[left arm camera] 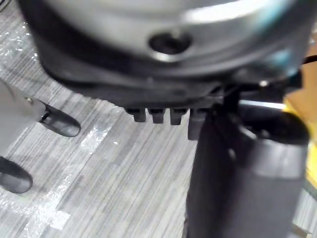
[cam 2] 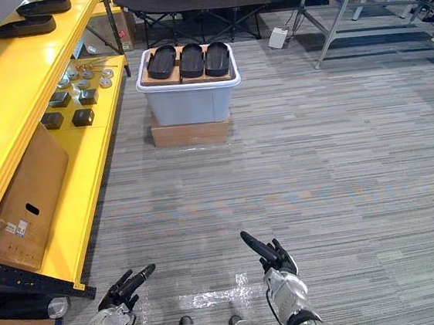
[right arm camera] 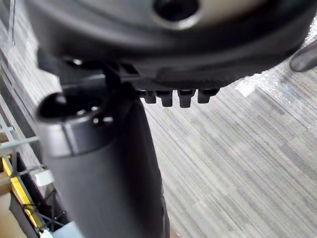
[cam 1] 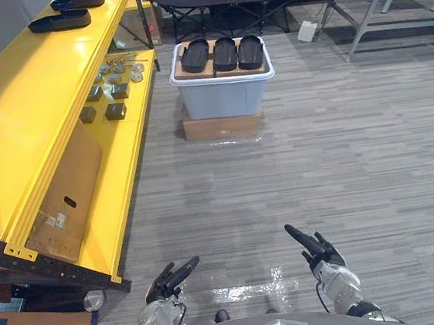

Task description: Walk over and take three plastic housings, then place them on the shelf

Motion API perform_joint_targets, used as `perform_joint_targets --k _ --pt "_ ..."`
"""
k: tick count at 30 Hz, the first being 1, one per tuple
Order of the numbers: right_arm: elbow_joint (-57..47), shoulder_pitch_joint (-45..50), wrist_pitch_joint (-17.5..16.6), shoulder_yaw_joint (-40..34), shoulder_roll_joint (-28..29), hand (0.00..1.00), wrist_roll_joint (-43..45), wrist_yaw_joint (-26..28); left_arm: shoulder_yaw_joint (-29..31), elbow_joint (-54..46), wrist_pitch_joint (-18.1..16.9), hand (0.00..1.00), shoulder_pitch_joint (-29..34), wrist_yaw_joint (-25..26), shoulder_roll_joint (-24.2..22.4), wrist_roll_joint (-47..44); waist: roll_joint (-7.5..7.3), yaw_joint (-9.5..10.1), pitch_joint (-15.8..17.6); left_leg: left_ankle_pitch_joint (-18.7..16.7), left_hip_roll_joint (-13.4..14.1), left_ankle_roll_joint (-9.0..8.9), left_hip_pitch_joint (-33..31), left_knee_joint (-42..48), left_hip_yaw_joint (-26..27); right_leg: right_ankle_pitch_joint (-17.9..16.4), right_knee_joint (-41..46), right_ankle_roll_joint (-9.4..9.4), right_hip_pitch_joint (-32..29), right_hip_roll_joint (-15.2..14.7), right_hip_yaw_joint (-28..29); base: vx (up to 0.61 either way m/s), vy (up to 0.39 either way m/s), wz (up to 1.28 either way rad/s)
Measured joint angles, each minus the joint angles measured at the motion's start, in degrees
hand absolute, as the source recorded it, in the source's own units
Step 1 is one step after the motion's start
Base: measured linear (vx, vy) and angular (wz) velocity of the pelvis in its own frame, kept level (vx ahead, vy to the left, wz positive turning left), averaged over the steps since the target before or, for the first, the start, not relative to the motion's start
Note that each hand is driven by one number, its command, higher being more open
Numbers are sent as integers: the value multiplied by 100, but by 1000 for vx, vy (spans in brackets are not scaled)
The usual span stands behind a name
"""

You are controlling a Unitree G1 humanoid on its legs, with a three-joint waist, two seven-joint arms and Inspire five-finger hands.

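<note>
Bright, even light from overhead, white glare patch on the grey striped floor (a shiny strip near the lower edge), soft sheen along the glossy yellow metal shelf, shade beneath its lowest deck.

Both eye views look down from the head toward the grey tub well ahead; they share it and the yellow shelf left of it; the wrist views peer closely along the left hand and right hand at floor short of the tub.
</note>
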Motion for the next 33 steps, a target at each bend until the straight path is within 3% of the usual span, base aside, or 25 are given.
perform_joint_targets --k 3,11,13,14,16,18,21,24,25,27,29,30,31,32,33 --pt "-21 93 -215 -4 15 100 168 7 0 -205 -93 100 118 39 -85 29 34 4 21 35 -1 55 -6 -13 1 0 0 -1 -8 3 -4 -35 -8 0" --pt "-838 218 -276 322 83 100 150 8 -28 -1067 -134 100 506 56 -213 56 49 38 30 55 -10 113 -116 -12 68 18 57 -21 -186 3 90 -6 2 -5" --pt "-930 217 -277 384 107 100 -94 9 -103 -1134 -107 100 515 49 -238 56 42 41 37 -58 -49 198 -174 86 65 -176 450 -2 -372 -58 98 10 11 -2" --pt "-1013 241 -275 416 139 100 -141 4 -207 -1178 -94 100 506 40 -243 57 33 39 80 -152 -60 260 -185 224 65 -380 1072 176 -614 -138 90 14 31 2" --pt "-1356 427 -271 579 229 100 -127 8 -306 -1267 -59 100 516 26 -299 327 -22 41 143 -311 -80 327 -145 442 57 -604 3112 71 -1534 -371 -37 13 60 3" --pt "-1593 645 -268 790 324 100 -125 62 -362 -1346 -53 100 516 16 -259 512 -91 -8 236 -461 -151 462 -62 691 -45 -798 3910 59 -1939 -451 53 68 36 28" --pt "-1709 883 -245 900 358 100 -164 122 -463 -1506 -57 100 504 29 -266 508 -153 -103 209 -679 -151 481 -17 924 -308 -841 3101 88 -2007 -378 46 178 -1 50" --pt "-1744 974 -246 890 359 100 -255 125 -464 -1552 -58 100 483 -30 -306 503 -148 -133 211 -962 -138 458 19 1051 -475 -628 1850 161 -2098 -244 43 225 -62 27" --pt "-1743 981 -246 870 359 100 -255 138 -463 -1551 -57 100 485 -36 -314 502 -157 -140 213 -1093 -135 367 31 1130 -527 -338 1563 97 -2102 -232 24 279 -104 14" --pt "-1740 1028 -249 739 358 100 -258 192 -465 -1550 -59 100 478 -85 -362 498 -93 -137 197 -1386 -4 189 146 1182 -619 105 1529 -260 -1953 -96 -12 396 -150 17" --pt "-1740 1060 -248 688 374 100 -259 226 -464 -1545 -60 100 485 -104 -360 495 21 -143 153 -1499 211 67 294 1229 -696 118 1681 -416 -1866 21 -226 505 -164 23" --pt "-1740 1067 -246 635 401 100 -250 229 -456 -1530 -59 100 481 -109 -339 485 44 -156 142 -1546 286 -21 243 1603 -769 -75 1786 -560 -1752 69 -344 493 -168 33" --pt "-1747 1079 -243 585 406 100 -244 241 -432 -1532 -59 100 464 -114 -408 469 24 -152 148 -1584 294 -95 15 2337 -749 -238 1838 -566 -1582 88 -387 475 -183 33" --pt "-1752 1101 -242 557 386 100 -245 254 -358 -1532 -59 100 486 -131 -465 468 62 -135 175 -1574 363 -282 -317 3403 -636 -378 1798 -583 -1317 134 -448 456 -144 34" --pt "-1787 1143 -238 579 343 100 -250 280 -203 -1534 -63 100 546 -153 -627 472 174 -114 227 -984 693 -809 -1268 5704 -392 -610 1677 -689 -828 320 -550 436 -116 25"
